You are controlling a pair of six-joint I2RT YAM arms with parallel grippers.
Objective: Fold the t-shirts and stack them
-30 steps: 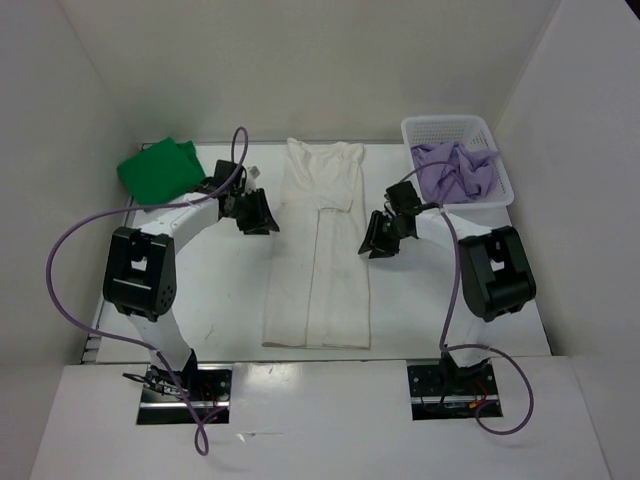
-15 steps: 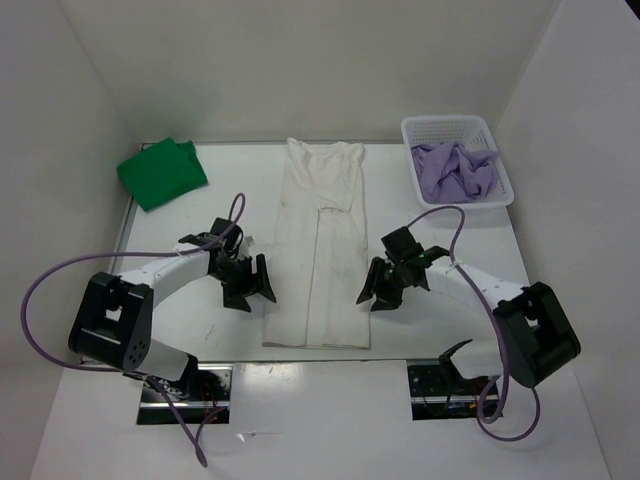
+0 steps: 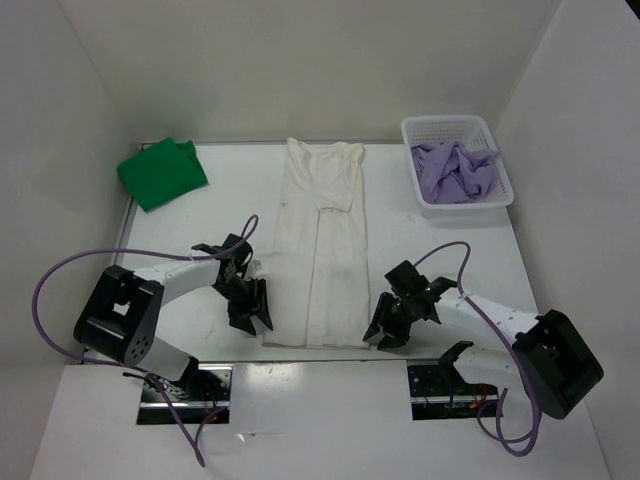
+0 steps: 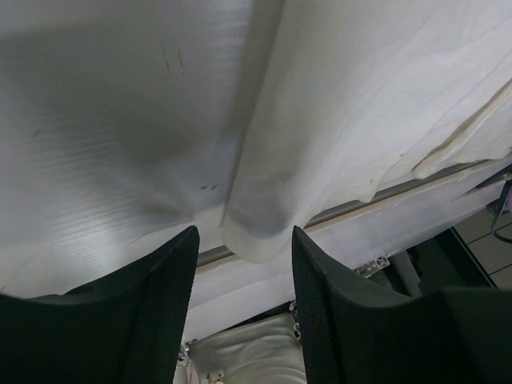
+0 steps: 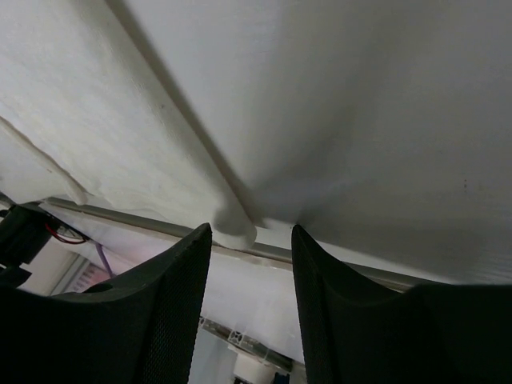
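Change: I've run both arms down from mid-shirt to the hem. The left gripper (image 3: 250, 312) is at 7 o'clock and the right gripper (image 3: 386, 328) at 5 o'clock of the cream-white shirt (image 3: 320, 240), which lies flat mid-surface (image 3: 200, 225).
Meaning: probably a hem-to-collar fold; nothing pinched yet.
Grippers: both jaws apart.
Wrist views only: the left hem corner (image 4: 254, 232) and right hem corner (image 5: 234, 228) each sit between the fingers.
Top only: the green shirt (image 3: 160, 172) is at 10 o'clock and the lavender shirt (image 3: 455, 172) is in the basket (image 3: 447, 122).

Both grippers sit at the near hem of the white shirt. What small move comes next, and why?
Likely close both: the left gripper and right gripper stand open, each with a near hem corner of the cream-white shirt between its fingers, nothing gripped yet.
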